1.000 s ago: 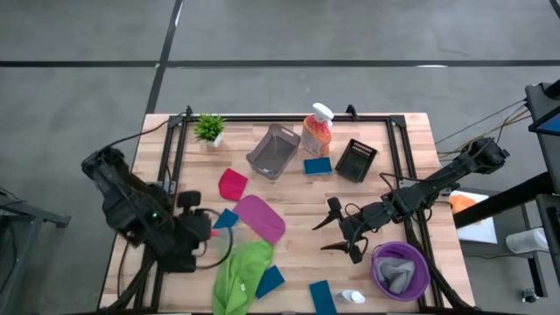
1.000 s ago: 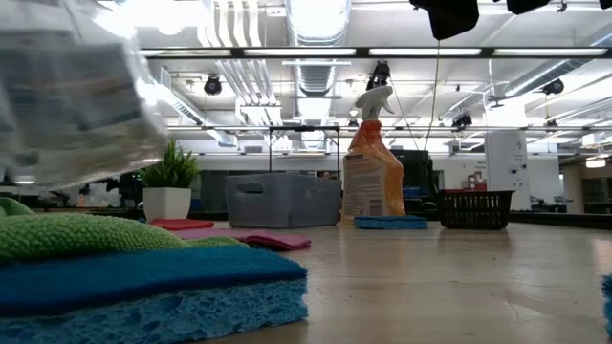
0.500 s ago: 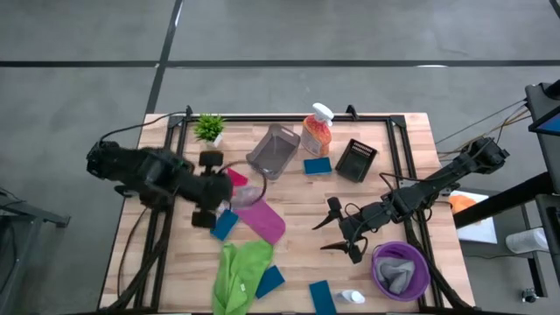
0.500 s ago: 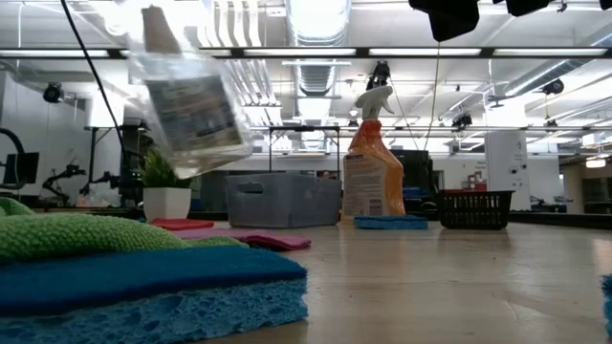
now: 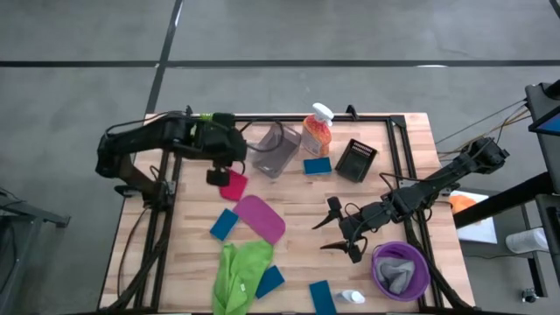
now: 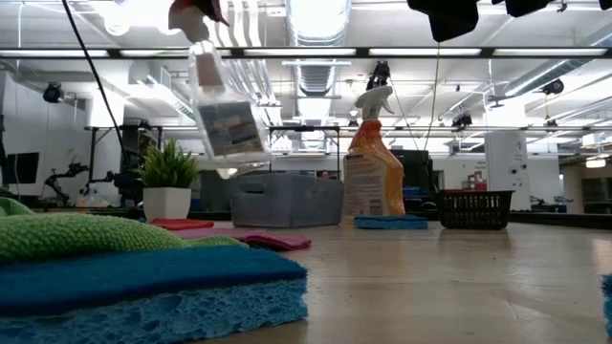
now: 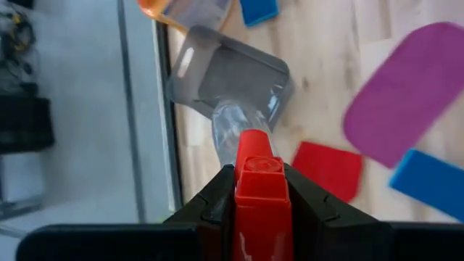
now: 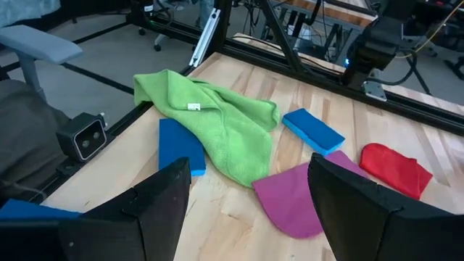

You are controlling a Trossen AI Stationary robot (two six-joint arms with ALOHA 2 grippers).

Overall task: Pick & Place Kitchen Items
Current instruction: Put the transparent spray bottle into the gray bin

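A wooden table [image 5: 297, 197] stands on grey concrete floor [image 5: 79, 79] under bright ceiling striplights [image 6: 316, 53].

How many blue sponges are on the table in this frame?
4. One blue sponge lies beside the orange spray bottle, one left of the magenta cloth, one at the green cloth's edge, one at the near edge. Others may be hidden.

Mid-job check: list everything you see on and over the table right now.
sponges: four, blue, scattered
spray bottle: one, orange, back edge
grey bin: one, back centre
clear bottle: one, red-capped, held over grey bin
small bottle: one, white-topped, front edge
green cloth: one, front left
magenta cloth: one, centre left
red cloth: one, beside magenta cloth
bowl: one, purple, front right
grey cloth: one, in bowl
basket: one, black, back right
potted plant: one, green, back left
left hand: shut on clear bottle
right hand: open, empty, beside bowl
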